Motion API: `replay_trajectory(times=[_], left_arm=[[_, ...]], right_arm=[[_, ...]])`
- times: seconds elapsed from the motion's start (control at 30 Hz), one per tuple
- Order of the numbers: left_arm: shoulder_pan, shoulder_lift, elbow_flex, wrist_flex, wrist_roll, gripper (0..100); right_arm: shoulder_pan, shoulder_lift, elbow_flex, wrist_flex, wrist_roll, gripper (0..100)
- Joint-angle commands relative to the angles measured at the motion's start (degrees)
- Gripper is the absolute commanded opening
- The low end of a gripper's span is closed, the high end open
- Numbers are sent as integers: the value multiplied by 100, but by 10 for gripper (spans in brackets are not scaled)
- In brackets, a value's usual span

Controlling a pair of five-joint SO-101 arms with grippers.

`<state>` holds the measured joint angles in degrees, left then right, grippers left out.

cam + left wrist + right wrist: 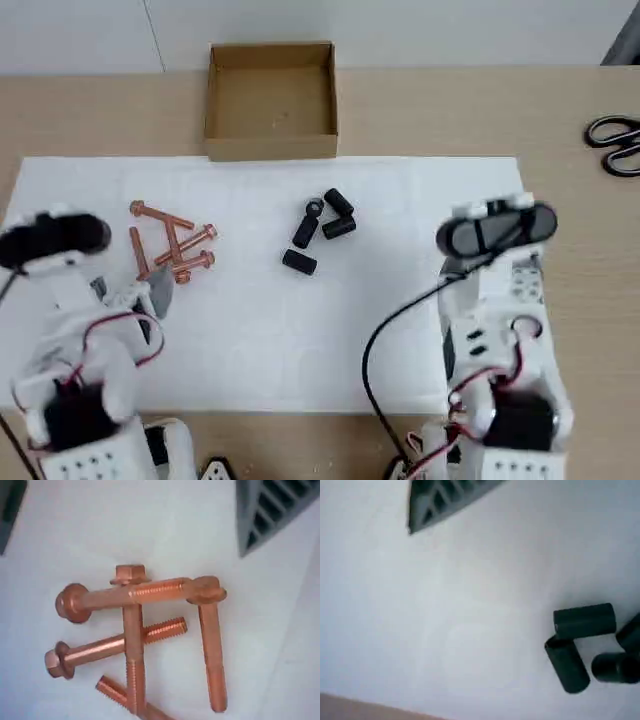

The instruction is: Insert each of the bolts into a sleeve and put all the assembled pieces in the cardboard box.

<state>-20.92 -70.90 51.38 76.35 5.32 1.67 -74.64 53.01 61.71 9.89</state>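
- Left gripper point(150, 290), 8 o'clock on the white sheet point(300, 340): jaws apart, just beside the copper bolts point(170, 245), which are heaped loose at 9 o'clock.
- Right gripper point(437, 505), 4 o'clock: state cannot be told.
- Black sleeves point(320, 230): loose near centre.
- Cardboard box point(270, 148), 12 o'clock: floor bare.

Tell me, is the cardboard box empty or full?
Empty. The cardboard box has a bare floor; the bolts and sleeves lie outside it on the white paper.
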Motion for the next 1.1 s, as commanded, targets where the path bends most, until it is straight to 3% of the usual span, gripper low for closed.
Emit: replay_trajectory(times=[0.0,0.27,0.43,0.87,1.07], left_arm=[[-9,1160,-1024,404,-18,281],[0,3095,-2044,782,-220,281],[0,3842,-2343,818,-703,281],[-35,4782,-2607,791,-651,281],[-35,4782,-2607,782,-299,281]], right_arm=[[-13,1754,-1371,585,62,221],[-919,5314,-3763,2264,44,221],[-1305,6782,-4615,2264,53,221],[-3029,8857,-6145,2185,70,221],[-3345,9640,-6813,2097,281,221]])
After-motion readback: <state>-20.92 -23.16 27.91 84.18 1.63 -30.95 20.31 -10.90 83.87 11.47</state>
